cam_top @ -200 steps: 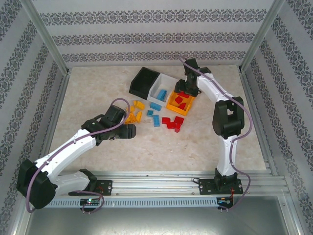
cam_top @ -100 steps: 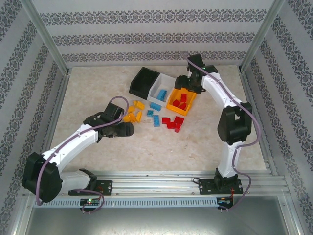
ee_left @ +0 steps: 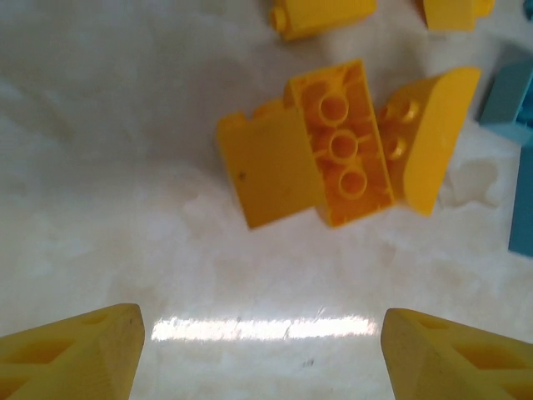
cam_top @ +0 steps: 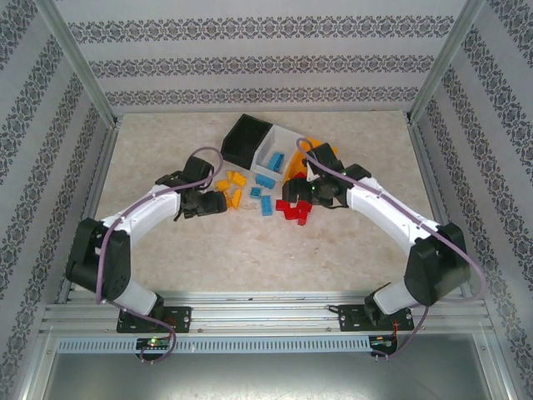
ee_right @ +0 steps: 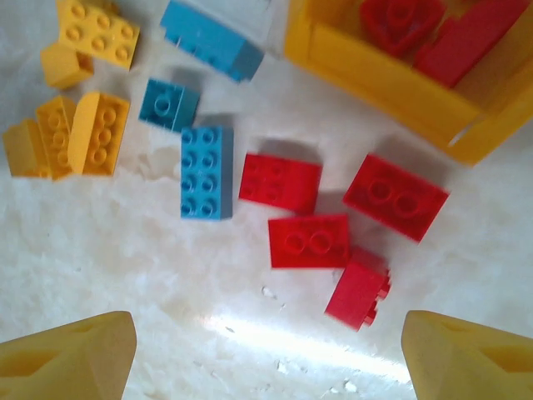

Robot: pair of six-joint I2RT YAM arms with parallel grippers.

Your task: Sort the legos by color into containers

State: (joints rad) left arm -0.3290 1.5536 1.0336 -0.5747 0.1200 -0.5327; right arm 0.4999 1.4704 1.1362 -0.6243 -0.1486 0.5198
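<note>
the counter [cam_top: 250, 242] carries a black container [cam_top: 244, 137], white container [cam_top: 281, 140] and orange-yellow container [ee_right: 375, 71] in a row. the left gripper [ee_left: 262, 333] hangs wide open over a yellow lego cluster [ee_left: 333, 154]; the right gripper [ee_right: 266, 333], also wide, hangs over loose red legos [ee_right: 308, 240] beside a blue lego [ee_right: 206, 171].

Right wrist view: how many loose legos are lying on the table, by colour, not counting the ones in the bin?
Red legos: 4
Blue legos: 3
Yellow legos: 5
Total: 12
</note>
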